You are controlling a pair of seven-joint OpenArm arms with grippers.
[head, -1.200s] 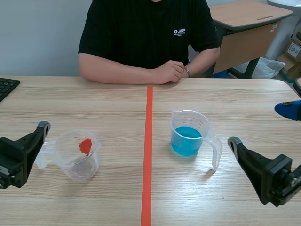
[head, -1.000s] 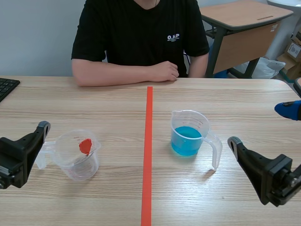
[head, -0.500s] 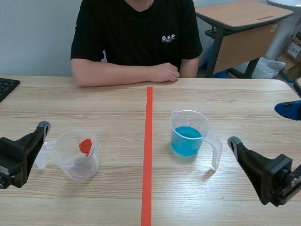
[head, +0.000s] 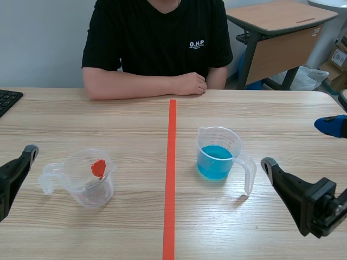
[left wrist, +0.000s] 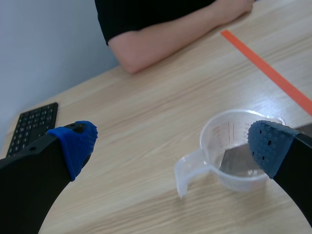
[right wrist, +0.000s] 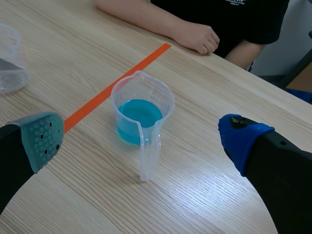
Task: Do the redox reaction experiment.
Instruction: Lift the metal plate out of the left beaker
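A clear measuring cup (head: 89, 179) holding clear liquid stands on the left half of the table, handle toward the left arm. My left gripper (head: 12, 174) is open at the picture's left edge, apart from it; in the left wrist view the cup (left wrist: 234, 156) sits just ahead of the open gripper (left wrist: 170, 144), toward its right finger. A second clear cup (head: 218, 154) with blue liquid stands right of the tape line. My right gripper (head: 299, 145) is open beside its handle; in the right wrist view that cup (right wrist: 141, 114) is ahead of the gripper (right wrist: 142, 137).
A person sits across the table with forearms (head: 162, 84) resting on its far edge. A black keyboard (head: 6, 100) lies at the far left. An orange-red tape line (head: 170, 179) runs down the table's middle.
My left arm has drawn back toward the picture's left edge, away from the cup with the clear liquid. The right arm has hardly moved. The person shifted a little.
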